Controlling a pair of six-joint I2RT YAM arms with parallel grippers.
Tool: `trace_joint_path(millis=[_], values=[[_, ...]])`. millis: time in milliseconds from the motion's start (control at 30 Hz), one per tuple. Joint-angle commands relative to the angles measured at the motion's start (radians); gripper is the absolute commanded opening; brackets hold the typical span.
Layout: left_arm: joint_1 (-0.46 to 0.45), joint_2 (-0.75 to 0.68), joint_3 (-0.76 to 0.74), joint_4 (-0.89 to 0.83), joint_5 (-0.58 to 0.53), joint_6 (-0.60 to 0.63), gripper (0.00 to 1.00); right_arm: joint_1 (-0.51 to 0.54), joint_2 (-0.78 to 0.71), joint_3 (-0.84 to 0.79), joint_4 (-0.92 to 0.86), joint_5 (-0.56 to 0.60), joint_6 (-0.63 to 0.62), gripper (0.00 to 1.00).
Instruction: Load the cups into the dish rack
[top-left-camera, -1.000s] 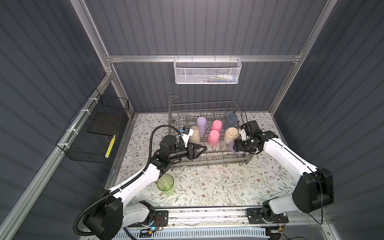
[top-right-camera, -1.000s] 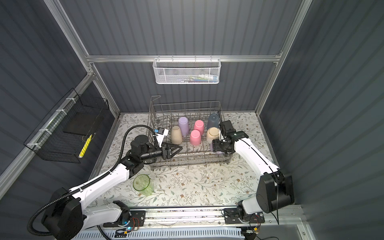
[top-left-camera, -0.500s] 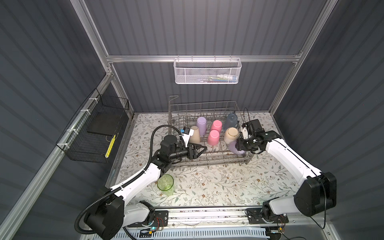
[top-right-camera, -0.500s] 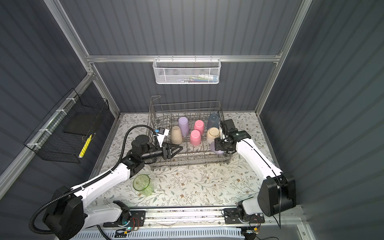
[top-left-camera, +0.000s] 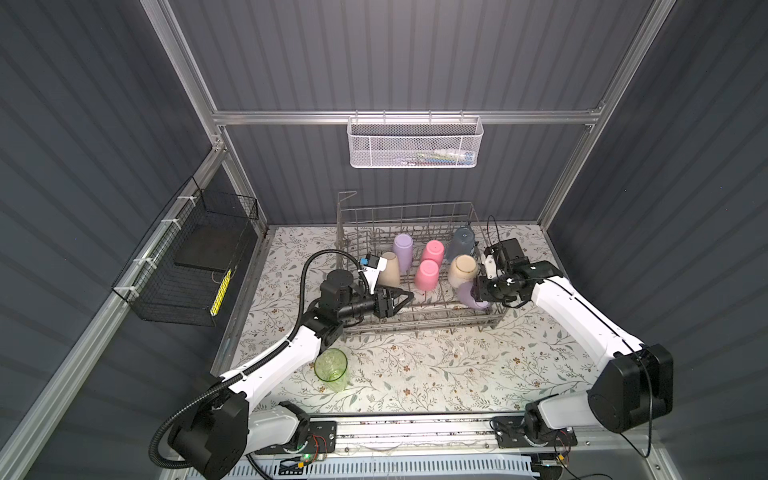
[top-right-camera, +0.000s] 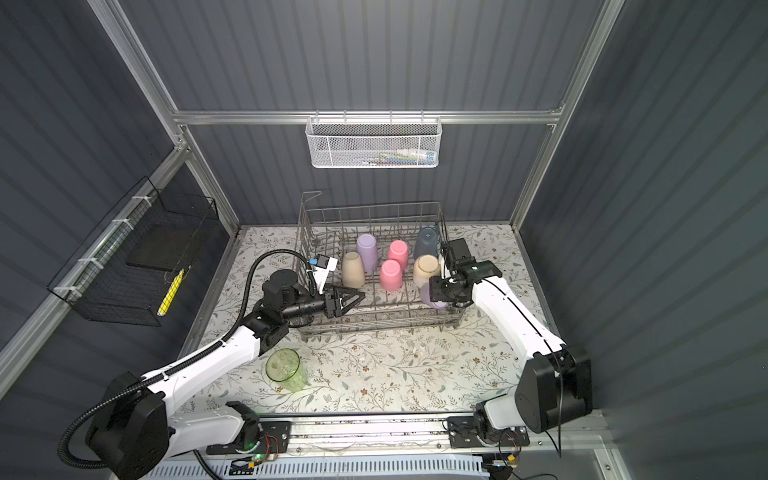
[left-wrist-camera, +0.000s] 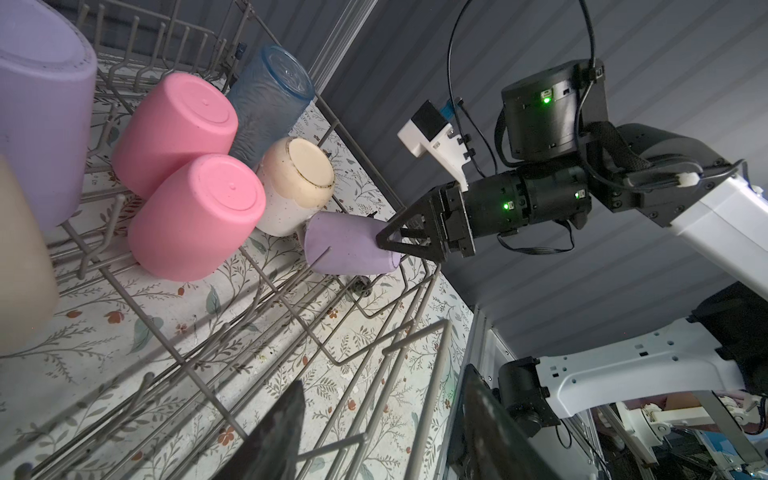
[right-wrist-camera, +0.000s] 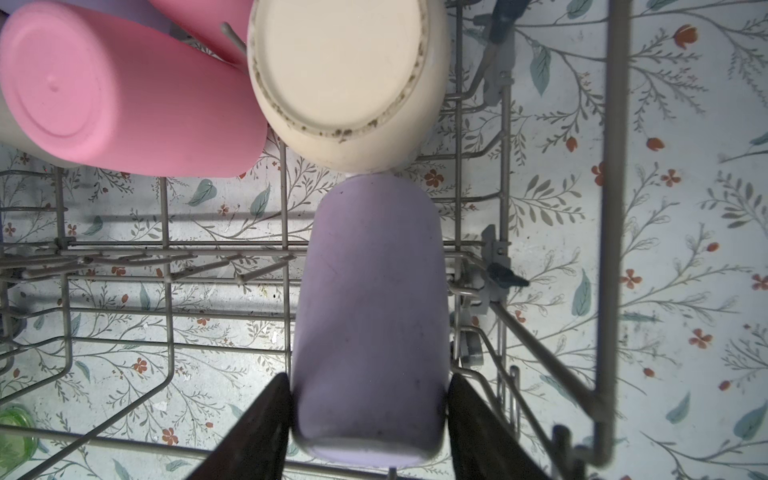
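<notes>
Right pincer (right-wrist-camera: 368, 380) is clamped around the tipped lilac cup (right-wrist-camera: 370, 291), which is held on its side low in the dish rack (top-left-camera: 415, 324). That's the front right corner in both top views, with the far end just beside the wide cream cup (top-left-camera: 463, 270). Left pincer (top-left-camera: 392, 301) is seen spread open with nothing in it, hovering over the rack's front left. Six upside-down cups (top-left-camera: 427, 275) are counted further in. The green cup (top-left-camera: 331, 370) is seen upright on the surface (top-left-camera: 436, 374), outside the rack.
</notes>
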Motion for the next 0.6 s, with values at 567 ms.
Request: trace_joint_path(millis=[567], values=[[0.008, -0.007, -0.018, 0.012, 0.012, -0.004, 0.61, 0.002, -0.054, 0.058, -0.016, 0.008, 0.017, 0.61]])
